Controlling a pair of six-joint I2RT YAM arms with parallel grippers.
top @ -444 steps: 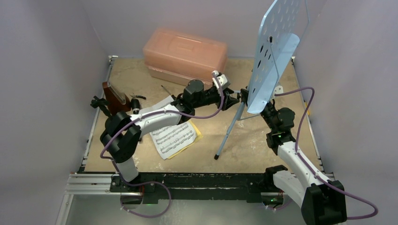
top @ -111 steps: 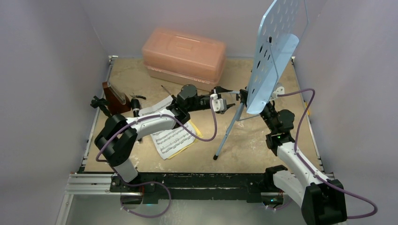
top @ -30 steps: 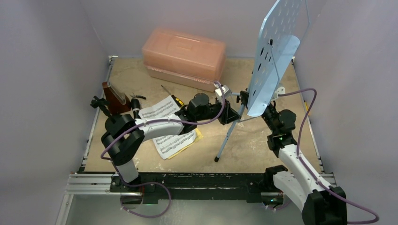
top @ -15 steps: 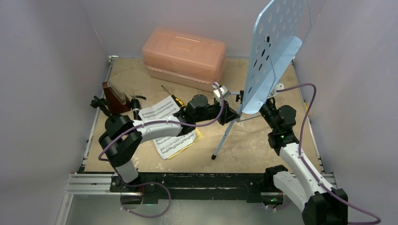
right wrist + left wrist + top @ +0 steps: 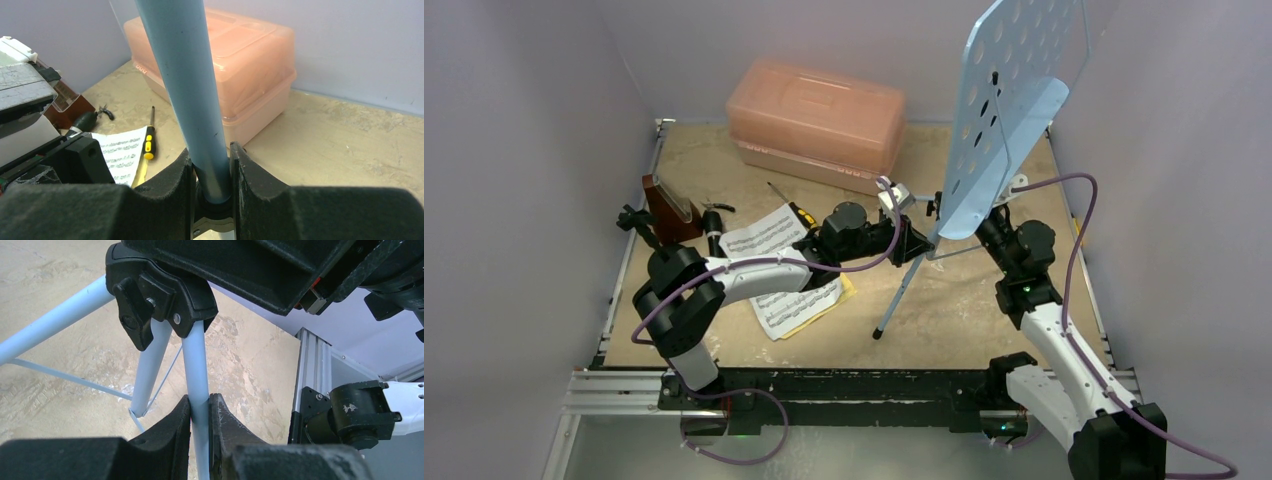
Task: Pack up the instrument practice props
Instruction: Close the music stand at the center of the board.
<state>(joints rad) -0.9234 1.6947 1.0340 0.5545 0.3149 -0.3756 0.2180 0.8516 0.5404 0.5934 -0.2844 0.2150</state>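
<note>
The light-blue music stand (image 5: 1014, 110) rises tilted over the right half of the desk (image 5: 964, 300), in front of the pink case (image 5: 814, 110). The left jaws pinch narrowly onto one tripod leg (image 5: 196, 365) just below the black hub (image 5: 160, 295), the leg lying squarely between them. The right jaws clamp the stand's central pole (image 5: 185, 75).

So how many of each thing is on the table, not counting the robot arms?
stand: 1
case: 1
metronome: 1
screwdriver: 1
white pages: 2
yellow pages: 1 showing
small black things, too small to name: 2
Total: 9
</note>
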